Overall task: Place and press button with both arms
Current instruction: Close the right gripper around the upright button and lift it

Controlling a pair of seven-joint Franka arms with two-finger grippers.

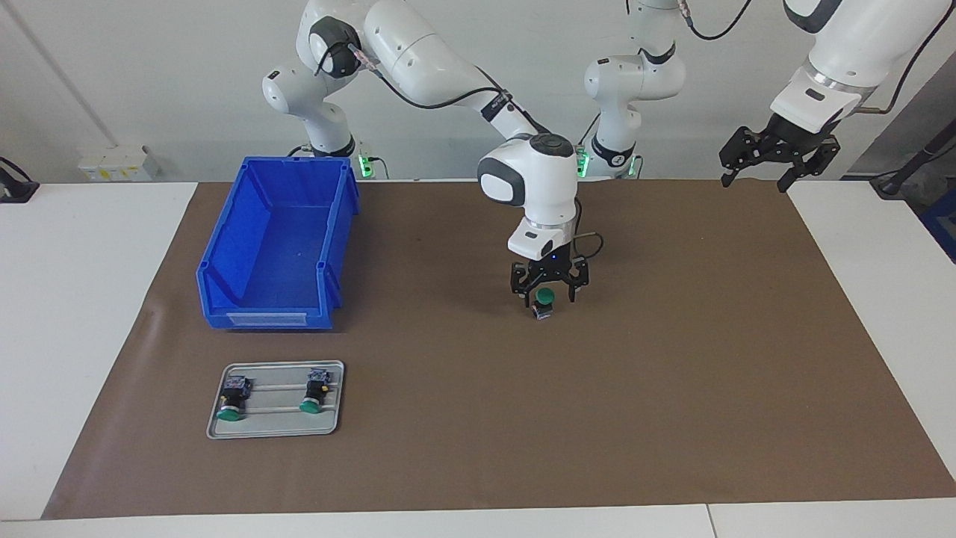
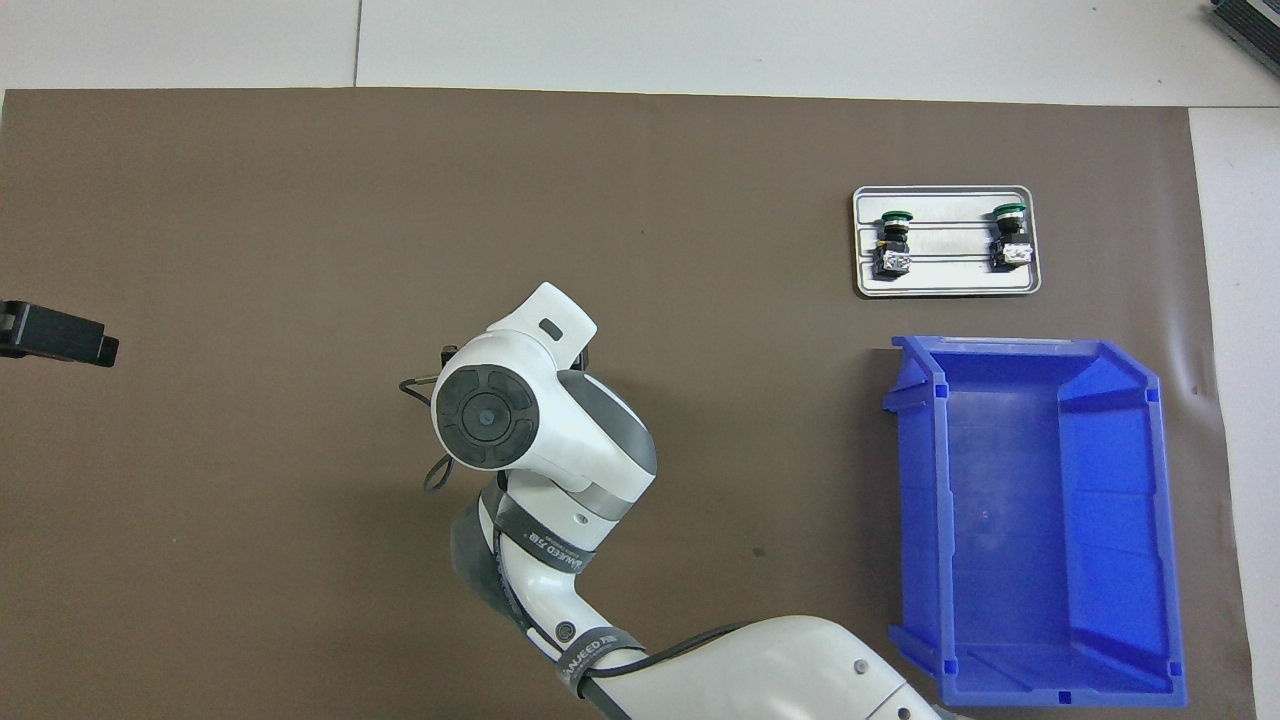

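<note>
The right gripper [image 1: 548, 293] sits low at mid-mat with its fingers spread wide either side of the button [image 1: 544, 301], which stands on the mat [image 1: 672, 373], green cap up. The left gripper [image 1: 777, 161] waits aloft at two o'clock, claw wide.

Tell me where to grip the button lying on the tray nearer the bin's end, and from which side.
Grip that button across its black cylindrical body, coming straight down from above. It lies on its side on the tray, green cap pointing away from the robots, so the body's flanks are free; the cap would probably slip.
</note>
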